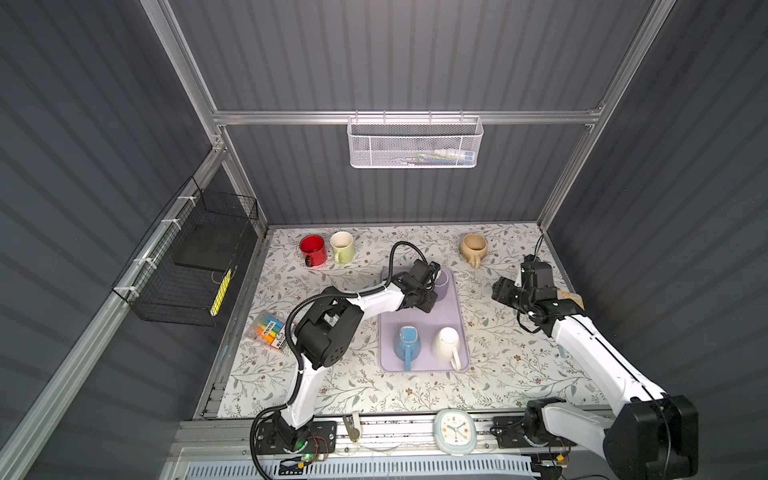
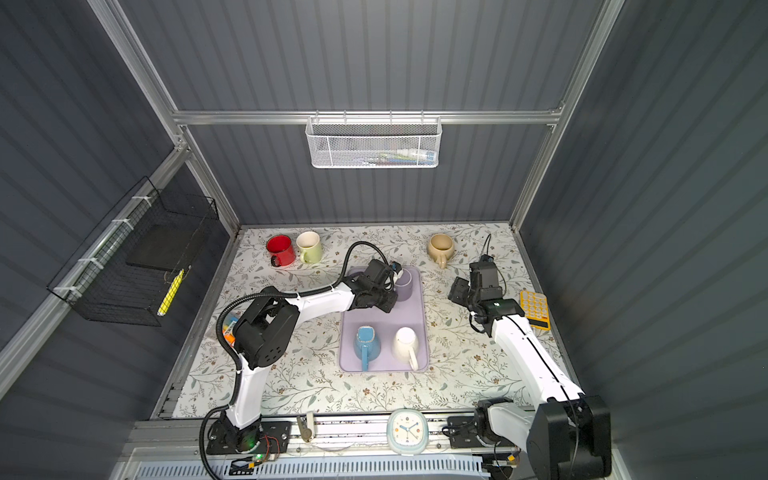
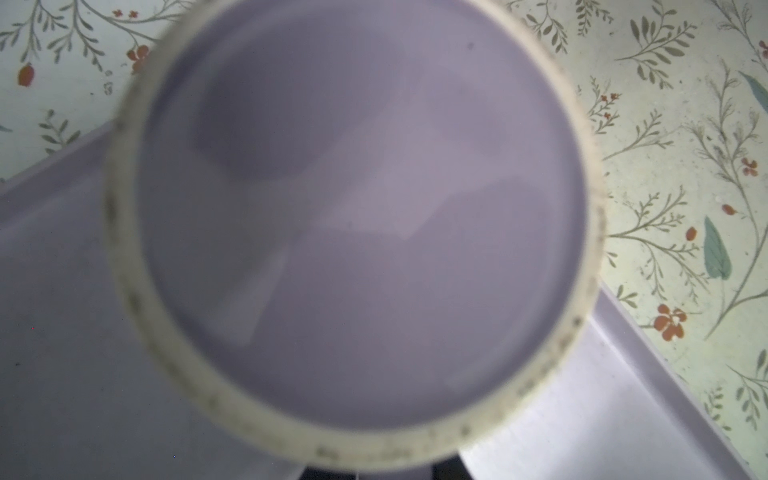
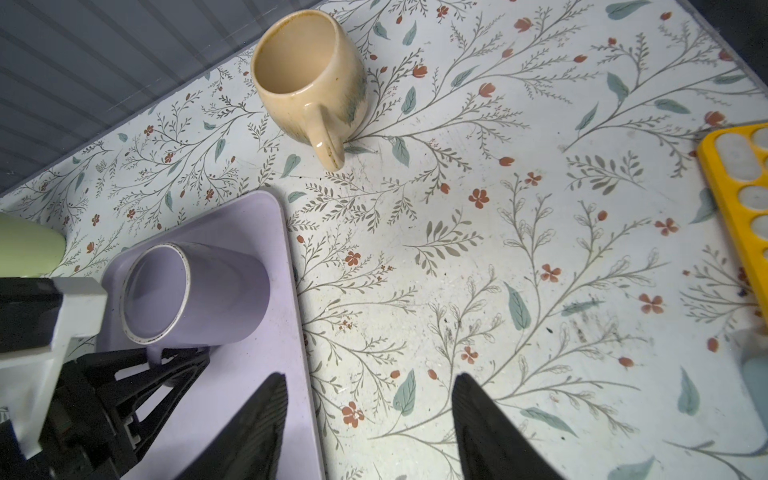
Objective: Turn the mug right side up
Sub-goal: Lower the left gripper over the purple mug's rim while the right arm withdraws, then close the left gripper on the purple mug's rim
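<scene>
Here, the pale lilac ceramic mug point(image 4: 199, 291) stands mouth-down in the far right corner of the lilac plastic tray point(image 1: 415, 322). Its long axis is upright, its white-ringed base on top.

Its handle points at the left gripper point(image 4: 178, 361), whose black fingers lie one to each side of the handle, narrowly set. Whether they already pinch it I cannot tell.

The left arm is much the nearer. The right gripper point(image 4: 370, 386) hangs beside the tray over the flowered cloth, fingers apart and holding nothing.

I judge that the coming turn pivots on that handle, swinging the base downward.

There are six mugs:
- **On the tray (three):** the lilac mug, a blue mug point(image 1: 407, 343) and a cream mug point(image 1: 445, 345), all seemingly inverted.
- **On the cloth (three):** a red mug point(image 1: 312, 248), a green mug point(image 1: 343, 246) and a tan mug point(image 4: 307, 75), all upright.

There is one tray.
</scene>
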